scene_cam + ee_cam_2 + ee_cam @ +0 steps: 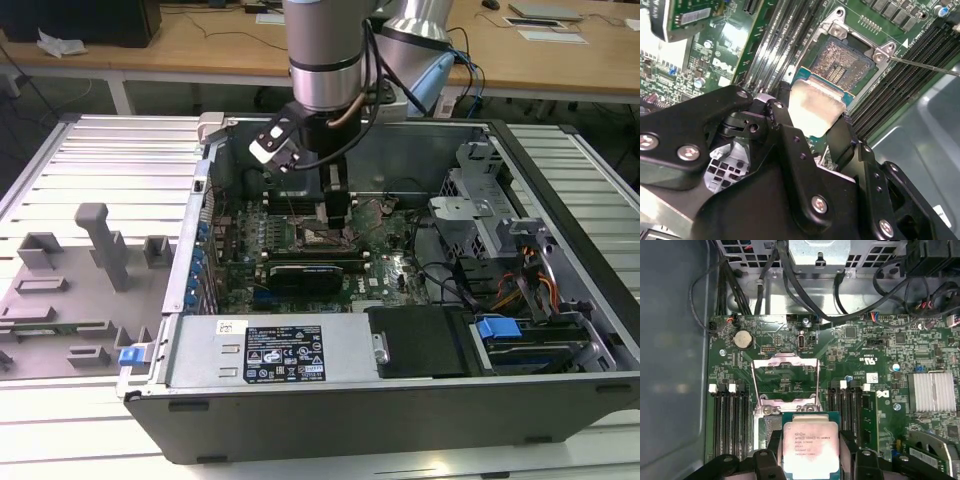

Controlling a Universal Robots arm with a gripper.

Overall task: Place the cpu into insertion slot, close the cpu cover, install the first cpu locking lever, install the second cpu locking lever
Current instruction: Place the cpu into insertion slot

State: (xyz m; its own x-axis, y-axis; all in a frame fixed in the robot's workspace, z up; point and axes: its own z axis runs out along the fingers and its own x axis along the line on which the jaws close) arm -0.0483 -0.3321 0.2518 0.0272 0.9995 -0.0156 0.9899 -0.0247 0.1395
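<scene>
My gripper (810,456) is shut on the cpu (810,444), a flat square chip with a pale metal top, pinched at two opposite edges by the black fingers (782,112). In the second wrist view the cpu (812,106) hovers at the near edge of the insertion slot (847,62), whose glinting contact field lies bare. The cpu cover (786,362), a thin silver frame, stands swung open beyond the insertion slot (765,423). A thin wire locking lever (925,66) sticks out beside the socket. In the exterior view the gripper (335,222) hangs low over the motherboard inside the open computer case (180,290).
Black memory slots (730,415) flank the socket on both sides. Cables (805,295) run across the board's far end. A finned heatsink (932,392) sits to one side. A drive cage (480,200) and a power supply (270,350) fill the case. A grey fixture tray (60,300) lies at the exterior view's left.
</scene>
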